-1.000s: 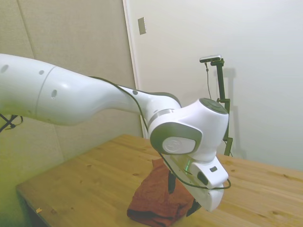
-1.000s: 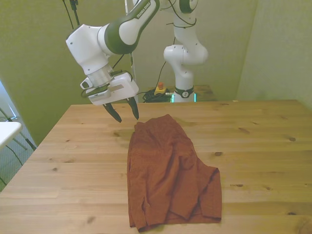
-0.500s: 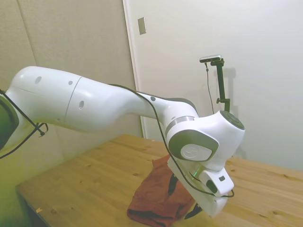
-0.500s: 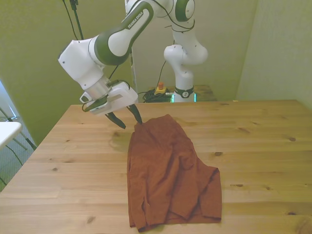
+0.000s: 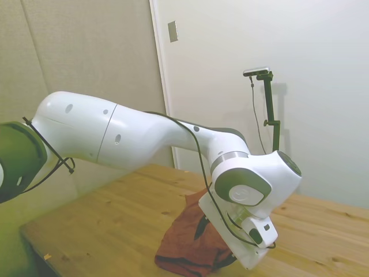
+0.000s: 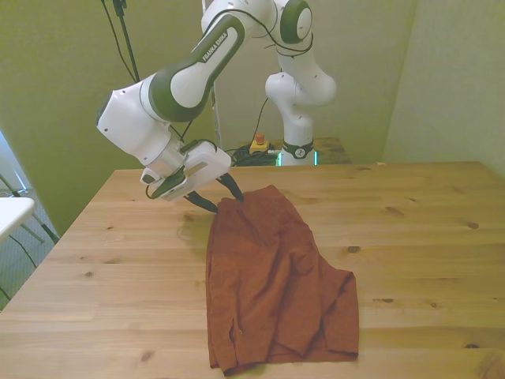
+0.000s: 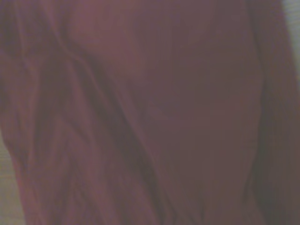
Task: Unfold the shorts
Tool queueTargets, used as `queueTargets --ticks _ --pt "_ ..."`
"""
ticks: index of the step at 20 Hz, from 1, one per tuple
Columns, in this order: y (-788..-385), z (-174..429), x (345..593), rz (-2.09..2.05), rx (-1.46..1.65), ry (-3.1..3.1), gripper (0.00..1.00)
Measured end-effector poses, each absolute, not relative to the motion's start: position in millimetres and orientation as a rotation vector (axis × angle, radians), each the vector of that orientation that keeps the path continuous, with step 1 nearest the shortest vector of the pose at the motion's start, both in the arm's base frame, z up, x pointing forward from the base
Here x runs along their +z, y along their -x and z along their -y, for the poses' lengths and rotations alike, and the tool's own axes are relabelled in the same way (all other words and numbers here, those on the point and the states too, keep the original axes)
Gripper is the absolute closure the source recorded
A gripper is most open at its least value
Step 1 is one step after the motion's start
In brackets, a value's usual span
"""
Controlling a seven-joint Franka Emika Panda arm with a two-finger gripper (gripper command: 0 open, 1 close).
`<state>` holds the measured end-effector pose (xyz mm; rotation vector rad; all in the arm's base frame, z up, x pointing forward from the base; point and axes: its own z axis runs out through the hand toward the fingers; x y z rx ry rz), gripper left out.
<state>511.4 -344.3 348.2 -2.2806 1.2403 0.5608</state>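
Note:
The rust-brown shorts (image 6: pixel 272 280) lie folded on the wooden table (image 6: pixel 426 237), reaching from close to the far edge toward the near edge. My gripper (image 6: pixel 222 200) is open, tilted low at the far corner of the shorts on the front view's left, one fingertip (image 6: pixel 237 194) over the cloth's edge and the other just off it above the wood. In the side view the shorts (image 5: pixel 187 242) sit partly behind the gripper (image 5: pixel 211 243), whose dark fingers straddle the cloth. The wrist view is filled with blurred rust-brown shorts (image 7: pixel 150 112) and their folds.
A white shelf edge (image 6: pixel 12 212) juts in at the front view's left, off the table. Bare wood spreads to both sides of the shorts. A wall with a pale panel (image 5: pixel 173 31) stands behind the table in the side view.
The gripper has come down and tilted toward the shorts' far corner, from hanging above the wood beside it to straddling its edge. The shorts have not moved.

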Motion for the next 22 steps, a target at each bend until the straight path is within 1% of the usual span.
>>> queueTargets --ticks 5,6,22 --pt "-511.9 344.7 345.7 -1.178 0.552 2.286 0.00" --pt "-512.3 344.6 345.4 -1.151 0.551 2.288 1.00" --pt "-517.3 342.7 339.0 -1.106 0.548 2.297 1.00"
